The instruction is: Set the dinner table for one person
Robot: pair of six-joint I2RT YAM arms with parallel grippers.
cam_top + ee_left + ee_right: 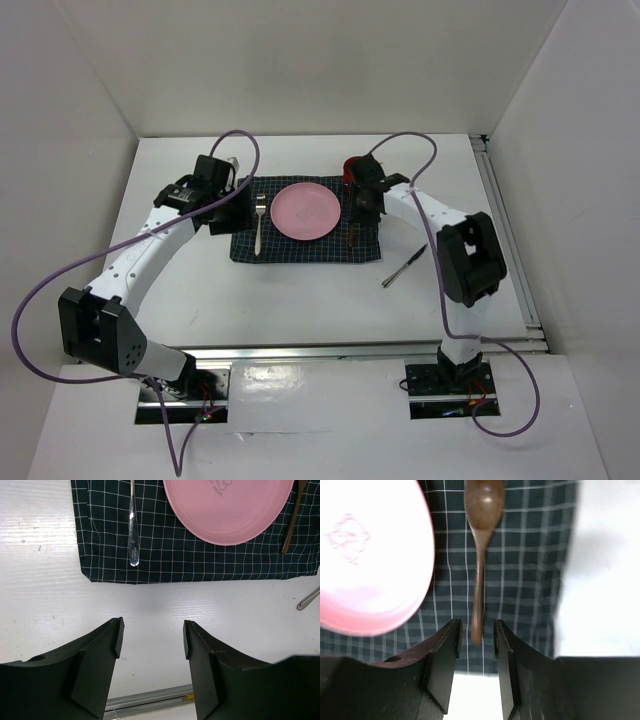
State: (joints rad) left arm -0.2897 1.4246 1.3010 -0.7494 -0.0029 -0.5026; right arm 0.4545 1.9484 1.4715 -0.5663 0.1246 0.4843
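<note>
here the dinner table (150, 605) lies below, between the parted left fingers (97, 652)

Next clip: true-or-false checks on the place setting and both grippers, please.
The pink plate sits on the checked mat. True.
The fork lies right of the plate. False: it lies left of it, on the mat.
The wooden spoon has its handle end between the parted jaws of the right gripper. True.
The left gripper holds a utensil. False: its jaws stand open and empty above the white table.
All cutlery is on the mat. False: one metal utensil lies on the table, right of the mat.
</note>
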